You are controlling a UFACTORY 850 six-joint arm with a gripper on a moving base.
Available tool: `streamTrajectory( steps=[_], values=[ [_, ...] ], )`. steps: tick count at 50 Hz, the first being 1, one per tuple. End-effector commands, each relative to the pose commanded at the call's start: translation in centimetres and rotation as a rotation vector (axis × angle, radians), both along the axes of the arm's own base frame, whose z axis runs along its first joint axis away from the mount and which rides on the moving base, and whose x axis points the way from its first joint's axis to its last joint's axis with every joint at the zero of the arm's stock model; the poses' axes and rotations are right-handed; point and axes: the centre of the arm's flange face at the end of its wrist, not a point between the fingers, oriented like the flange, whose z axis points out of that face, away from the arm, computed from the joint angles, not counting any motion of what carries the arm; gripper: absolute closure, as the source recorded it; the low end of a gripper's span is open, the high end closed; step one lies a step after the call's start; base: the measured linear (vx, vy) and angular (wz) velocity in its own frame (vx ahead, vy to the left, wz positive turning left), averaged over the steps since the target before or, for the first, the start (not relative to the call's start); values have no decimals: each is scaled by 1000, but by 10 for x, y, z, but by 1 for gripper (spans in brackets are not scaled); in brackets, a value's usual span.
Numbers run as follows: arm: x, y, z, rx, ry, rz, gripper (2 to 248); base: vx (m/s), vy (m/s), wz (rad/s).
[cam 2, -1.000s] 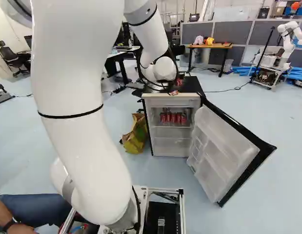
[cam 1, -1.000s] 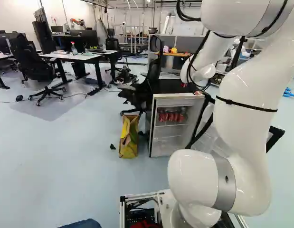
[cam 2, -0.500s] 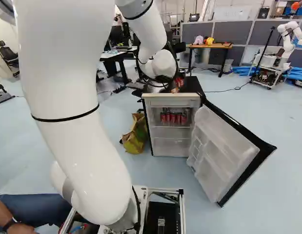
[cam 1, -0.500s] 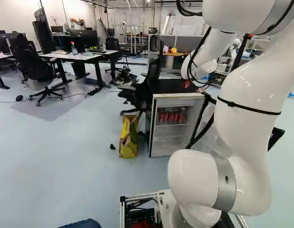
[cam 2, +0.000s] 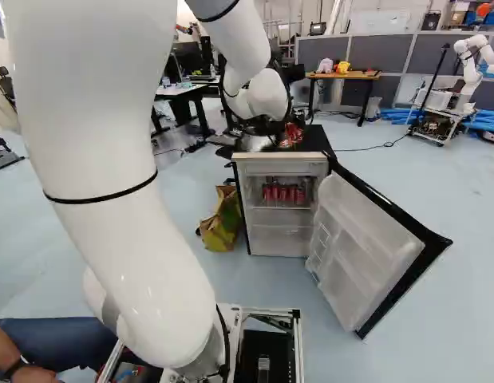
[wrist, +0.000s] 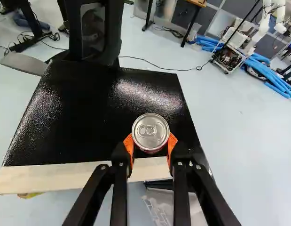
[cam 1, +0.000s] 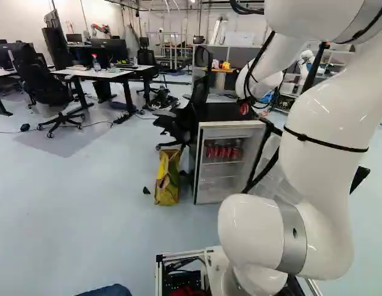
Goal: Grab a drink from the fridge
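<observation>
My gripper (cam 2: 290,139), partly hidden by the wrist and cables, is at the black top of the small fridge (cam 2: 280,158) in the right base view. In the wrist view the gripper (wrist: 151,140) is shut on a drink can (wrist: 150,132), an orange pad on either side of it. The can's silver lid faces the camera; whether its base touches the black top (wrist: 89,113) cannot be told. Several red cans (cam 2: 283,193) stand on a shelf inside the open fridge, and its door (cam 2: 366,247) hangs wide open on the right.
A yellow bag (cam 1: 167,177) stands beside the fridge, near a black office chair (cam 1: 186,120). Desks (cam 1: 104,73) are farther back at the left of the left base view. Another robot (cam 2: 468,72) stands on a cart at the far right of the right base view.
The arm has shifted slightly, its big link leaning farther left in the right base view, and the wrist has moved a little over the fridge's top. The base and fridge have stayed put.
</observation>
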Motion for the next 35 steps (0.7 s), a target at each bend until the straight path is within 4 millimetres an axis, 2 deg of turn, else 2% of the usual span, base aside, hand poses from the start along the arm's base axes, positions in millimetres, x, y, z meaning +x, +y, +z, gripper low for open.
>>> streamTrajectory(
  steps=[35],
  values=[
    [19, 20, 2, 3, 31, 31, 159, 0, 0, 0]
  ],
)
